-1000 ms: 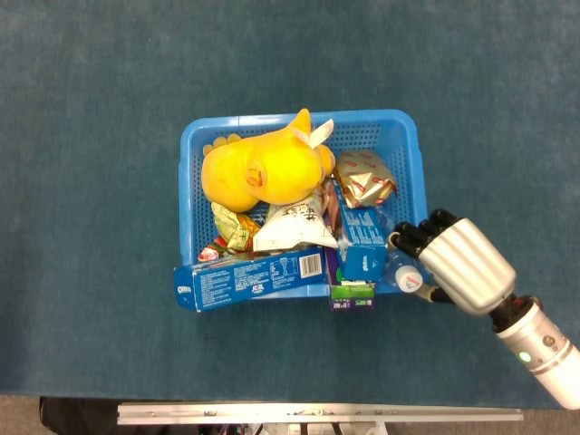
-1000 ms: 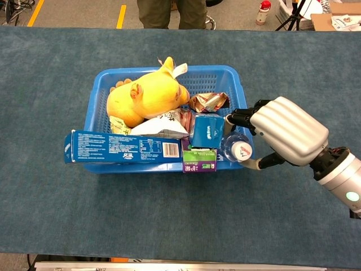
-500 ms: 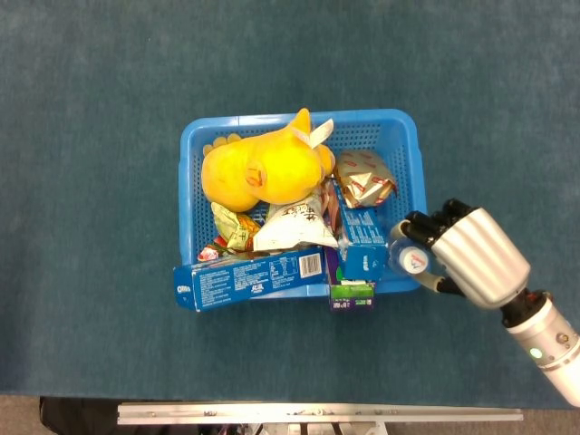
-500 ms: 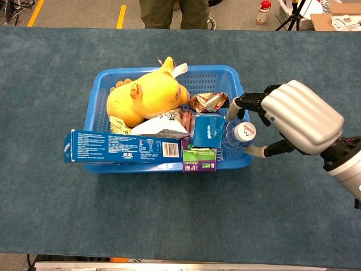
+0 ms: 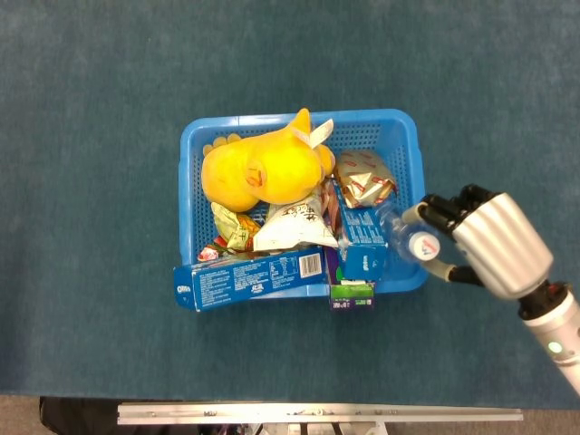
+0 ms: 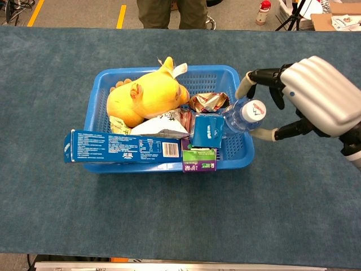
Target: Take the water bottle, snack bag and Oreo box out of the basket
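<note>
The clear water bottle with a white cap leans tilted over the right wall of the blue basket. My right hand grips it at the cap end, just outside the basket. The long blue Oreo box lies across the basket's near edge, its left end sticking out. A white snack bag lies in the middle, and a gold foil bag sits at the back right. My left hand shows in neither view.
A yellow plush toy fills the basket's back left. A small blue carton and a green and purple box stand by the bottle. Blue carpet covers the table around the basket.
My right hand has risen and moved right with the water bottle. The bottle's cap end has come up from the basket's front right corner and now leans over the right wall.
</note>
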`<state>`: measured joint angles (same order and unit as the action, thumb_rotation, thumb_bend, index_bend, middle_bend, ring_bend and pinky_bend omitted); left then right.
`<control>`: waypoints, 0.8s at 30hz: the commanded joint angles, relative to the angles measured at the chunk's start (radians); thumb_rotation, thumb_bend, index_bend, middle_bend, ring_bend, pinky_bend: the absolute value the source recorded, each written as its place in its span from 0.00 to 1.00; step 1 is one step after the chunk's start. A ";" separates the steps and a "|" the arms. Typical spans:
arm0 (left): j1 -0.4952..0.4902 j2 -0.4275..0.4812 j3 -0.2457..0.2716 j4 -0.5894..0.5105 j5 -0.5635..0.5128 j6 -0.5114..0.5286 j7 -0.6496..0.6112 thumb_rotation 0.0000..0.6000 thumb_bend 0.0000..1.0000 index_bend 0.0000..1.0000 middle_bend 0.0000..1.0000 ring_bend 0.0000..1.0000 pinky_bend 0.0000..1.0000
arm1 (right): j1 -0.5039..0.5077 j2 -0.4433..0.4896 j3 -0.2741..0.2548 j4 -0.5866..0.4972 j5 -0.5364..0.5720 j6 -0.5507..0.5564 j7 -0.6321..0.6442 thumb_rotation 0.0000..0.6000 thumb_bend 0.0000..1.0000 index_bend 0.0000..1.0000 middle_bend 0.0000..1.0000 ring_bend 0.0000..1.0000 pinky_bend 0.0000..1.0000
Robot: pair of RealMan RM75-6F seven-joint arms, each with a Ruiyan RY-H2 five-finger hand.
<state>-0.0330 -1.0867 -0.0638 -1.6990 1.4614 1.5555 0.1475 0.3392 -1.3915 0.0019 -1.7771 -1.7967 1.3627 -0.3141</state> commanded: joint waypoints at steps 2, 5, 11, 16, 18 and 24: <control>0.000 0.000 -0.001 0.000 0.000 0.001 0.001 1.00 0.45 0.42 0.41 0.39 0.44 | -0.002 0.049 0.022 -0.054 -0.001 0.026 0.009 1.00 0.14 0.73 0.73 0.71 0.57; 0.000 -0.001 -0.001 0.000 -0.003 0.000 0.003 1.00 0.45 0.42 0.41 0.39 0.44 | -0.002 0.089 0.034 -0.103 -0.003 0.038 0.013 1.00 0.14 0.73 0.73 0.72 0.57; -0.001 -0.002 -0.002 0.003 -0.008 -0.004 0.007 1.00 0.45 0.42 0.41 0.39 0.44 | -0.009 0.175 0.057 -0.203 -0.007 0.058 -0.001 1.00 0.14 0.74 0.73 0.72 0.57; -0.002 -0.003 -0.003 0.004 -0.012 -0.005 0.010 1.00 0.45 0.42 0.41 0.39 0.44 | -0.025 0.243 0.069 -0.265 -0.018 0.082 -0.020 1.00 0.14 0.74 0.73 0.72 0.57; -0.002 -0.004 -0.004 0.005 -0.013 -0.006 0.010 1.00 0.45 0.42 0.41 0.39 0.44 | -0.034 0.268 0.069 -0.284 -0.018 0.087 -0.034 1.00 0.14 0.74 0.73 0.72 0.57; -0.004 -0.007 -0.004 0.007 -0.017 -0.010 0.018 1.00 0.45 0.42 0.41 0.39 0.44 | -0.071 0.350 0.054 -0.340 0.019 0.076 -0.106 1.00 0.14 0.74 0.73 0.72 0.57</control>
<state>-0.0362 -1.0930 -0.0675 -1.6923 1.4452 1.5461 0.1647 0.2807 -1.0601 0.0623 -2.1009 -1.7933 1.4442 -0.4012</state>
